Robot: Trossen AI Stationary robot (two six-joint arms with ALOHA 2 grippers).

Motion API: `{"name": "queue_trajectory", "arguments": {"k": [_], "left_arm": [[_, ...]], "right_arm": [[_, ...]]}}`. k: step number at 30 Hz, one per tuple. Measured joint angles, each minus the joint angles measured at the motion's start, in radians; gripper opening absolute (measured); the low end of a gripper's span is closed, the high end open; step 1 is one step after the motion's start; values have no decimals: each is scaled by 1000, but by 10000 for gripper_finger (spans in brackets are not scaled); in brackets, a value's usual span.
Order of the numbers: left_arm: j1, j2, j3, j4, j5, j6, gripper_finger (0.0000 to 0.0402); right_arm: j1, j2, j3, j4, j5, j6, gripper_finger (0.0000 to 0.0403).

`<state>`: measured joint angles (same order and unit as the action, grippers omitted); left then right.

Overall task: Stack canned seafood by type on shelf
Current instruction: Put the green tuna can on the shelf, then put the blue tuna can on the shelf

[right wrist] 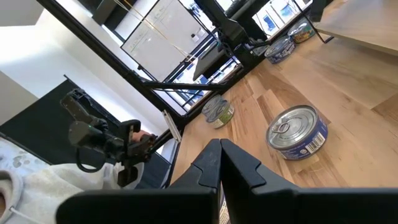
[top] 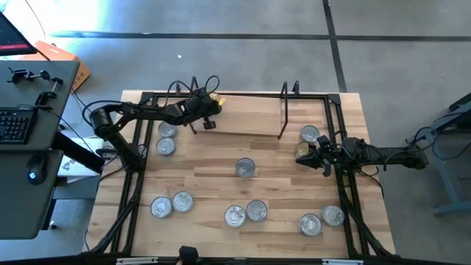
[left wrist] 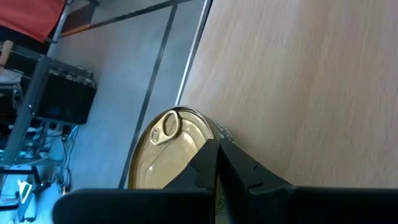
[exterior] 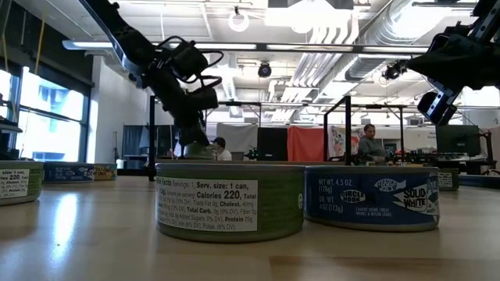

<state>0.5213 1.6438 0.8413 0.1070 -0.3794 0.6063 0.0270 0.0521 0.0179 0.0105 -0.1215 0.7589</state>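
Observation:
My left gripper (left wrist: 214,148) is shut at the left end of the shelf (top: 239,121), a light board in a black rod frame. In the left wrist view a gold-lidded can (left wrist: 163,152) stands on light wood near its edge, just beyond the fingertips. Several silver-lidded cans stand on the table, among them one in the middle (top: 245,168) and two by the left arm (top: 166,138). My right gripper (right wrist: 219,149) hangs shut above the table's right side, holding nothing, with a blue-labelled can (right wrist: 297,132) ahead of it. My left gripper slants down with its shut fingertips (left wrist: 205,155) right at the side wall (left wrist: 219,132) of the gold-lidded can. The can stands upright on the wood. Whether the fingertips touch it I cannot tell.
Two black upright rods (top: 282,110) rise at the shelf's right end. Two more cans (top: 309,135) stand close to my right gripper. Pairs of cans stand along the near edge (top: 246,213). A desk with a keyboard (top: 15,125) stands left of the table.

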Motion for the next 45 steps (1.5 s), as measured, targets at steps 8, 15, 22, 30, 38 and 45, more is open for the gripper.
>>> {"name": "queue_trajectory", "arguments": {"k": [8,15,22,30,38,45], "left_arm": [[-20,-24,0,-59,-53,-1,14],[-26,-55,1,-100,-56,-27,69],[-55,-78,21,-88,-6,-90,102],[-138,-86,64,-64,353,-102,103],[-244,-86,61,-26,531,-223,103],[-368,-86,-40,278,520,-305,103]], "right_arm": [[0,0,0,0,0,0,0],[0,0,0,0,0,0,0],[0,0,0,0,0,0,0],[0,0,0,0,0,0,0],[0,0,0,0,0,0,0],[0,0,0,0,0,0,0]]}}
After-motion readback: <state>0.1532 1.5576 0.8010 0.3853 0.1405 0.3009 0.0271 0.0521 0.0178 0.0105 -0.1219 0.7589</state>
